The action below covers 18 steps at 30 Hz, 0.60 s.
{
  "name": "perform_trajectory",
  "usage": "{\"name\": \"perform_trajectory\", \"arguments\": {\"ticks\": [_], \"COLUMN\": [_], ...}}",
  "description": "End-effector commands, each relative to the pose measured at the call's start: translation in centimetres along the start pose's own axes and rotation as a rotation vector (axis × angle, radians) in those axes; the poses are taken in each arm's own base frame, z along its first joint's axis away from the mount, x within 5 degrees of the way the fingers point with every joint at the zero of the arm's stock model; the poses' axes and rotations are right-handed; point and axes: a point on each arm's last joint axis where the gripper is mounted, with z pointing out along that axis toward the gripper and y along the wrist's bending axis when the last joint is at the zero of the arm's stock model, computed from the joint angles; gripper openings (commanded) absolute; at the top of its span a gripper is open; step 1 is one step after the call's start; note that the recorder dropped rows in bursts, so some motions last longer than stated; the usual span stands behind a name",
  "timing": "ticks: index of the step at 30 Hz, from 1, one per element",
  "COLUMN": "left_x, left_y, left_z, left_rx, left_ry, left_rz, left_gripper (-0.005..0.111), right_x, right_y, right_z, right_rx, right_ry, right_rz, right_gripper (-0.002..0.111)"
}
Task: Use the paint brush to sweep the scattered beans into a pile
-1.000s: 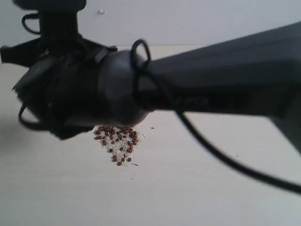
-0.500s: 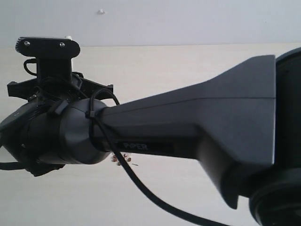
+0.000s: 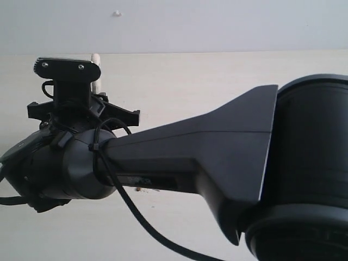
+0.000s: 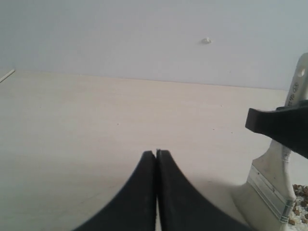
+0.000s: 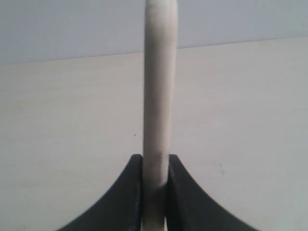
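Right tool point(image 5: 155, 161) clamps the brush point(image 5: 160, 96), probably light and stiff, by its handle, a sound hold. Its tip shows upper left in the exterior view, head beside loose beans point(image 4: 298, 188). Left tool point(image 4: 157, 153) pinched together, empty.

**Pale wood, dull metal, matt black**

The paint brush point(image 4: 275, 163) handle is seen as pale, smooth wood, and its ferrule point(image 4: 269, 190) is ribbed silver metal with a dull shine. The beans point(image 4: 298, 190) are shown reddish-brown and matt. The table point(image 4: 86, 130) is finished in a pale, matt wood grain. The fingers point(image 5: 127, 197) of the right gripper point(image 5: 155, 159) and the arm casing point(image 3: 217, 147) are rendered in smooth matt black, seemingly plastic.
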Motion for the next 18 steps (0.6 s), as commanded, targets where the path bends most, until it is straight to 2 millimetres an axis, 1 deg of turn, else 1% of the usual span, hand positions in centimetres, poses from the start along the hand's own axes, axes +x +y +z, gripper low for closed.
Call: {"name": "perform_trajectory", "arguments": {"ticks": [1,6,9,12,18], "left_x": [0.11,0.11,0.11,0.11,0.11], "left_y": [-0.09,-0.09,-0.09,-0.09,-0.09], "left_z": [-0.02,-0.02,-0.02,-0.02,-0.02], "left_rx": [0.012,0.012,0.012,0.012,0.012], "left_ry": [0.002,0.002,0.002,0.002,0.002], "left_rz": [-0.005,-0.005,-0.005,-0.005,-0.005], "left_gripper": [0.000,0.000,0.000,0.000,0.000], "right_x": [-0.70,-0.89,-0.89,-0.86,-0.77], "right_y": [-0.54,-0.90,-0.90,-0.92,-0.97], "right_z": [-0.11,-0.15,-0.15,-0.15,-0.15], "right_rx": [0.073,0.114,0.116,0.119,0.124], "right_ry": [-0.045,-0.066,-0.061,-0.056,-0.046], "right_rz": [-0.001,-0.026,-0.100,-0.131,-0.128], "right_gripper": [0.000,0.000,0.000,0.000,0.000]}}
